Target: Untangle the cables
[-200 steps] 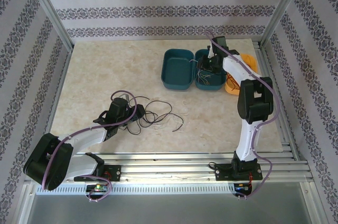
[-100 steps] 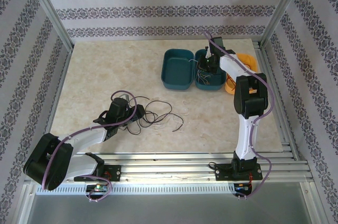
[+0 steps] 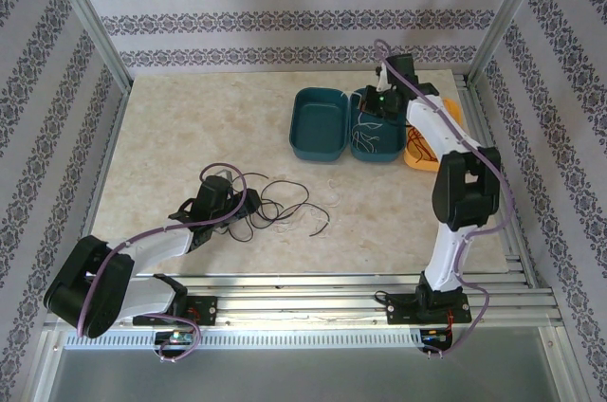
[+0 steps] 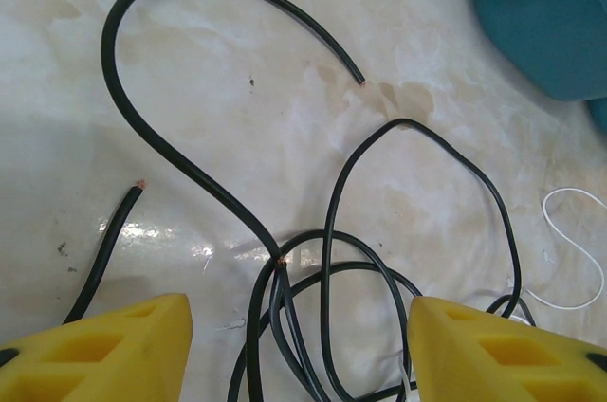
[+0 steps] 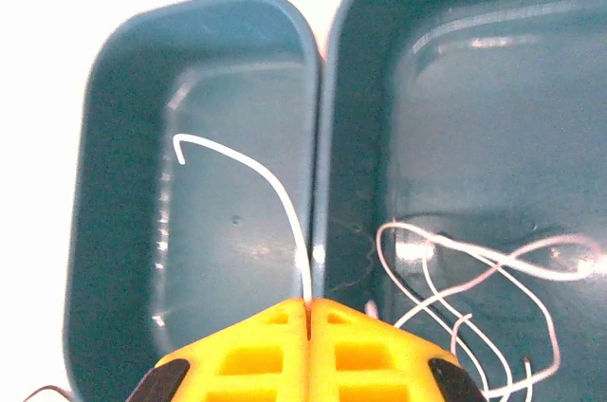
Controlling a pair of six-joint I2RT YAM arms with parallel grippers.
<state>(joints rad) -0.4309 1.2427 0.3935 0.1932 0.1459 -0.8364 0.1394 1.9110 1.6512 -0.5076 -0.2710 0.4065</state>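
my right gripper (image 5: pixel 308 307) is pinched shut on one white strand (image 5: pixel 254 167) above the teal tubs (image 5: pixel 114 137); i'd lift it slowly so it slips free of the pale wires (image 5: pixel 474 274) in the right tub (image 5: pixel 446 137). my left gripper (image 4: pixel 302 350) hangs half open, holding nothing, over the cables (image 4: pixel 327 260), thin black loops crossing on the marble table (image 4: pixel 237 42), near left.

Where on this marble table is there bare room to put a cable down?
Bare: the far-left stretch of the marble tabletop, between the wallpapered wall and the left teal plastic tub, beyond the tangle of black cables. Crowded: around that tangle and the wire-filled right teal tub.
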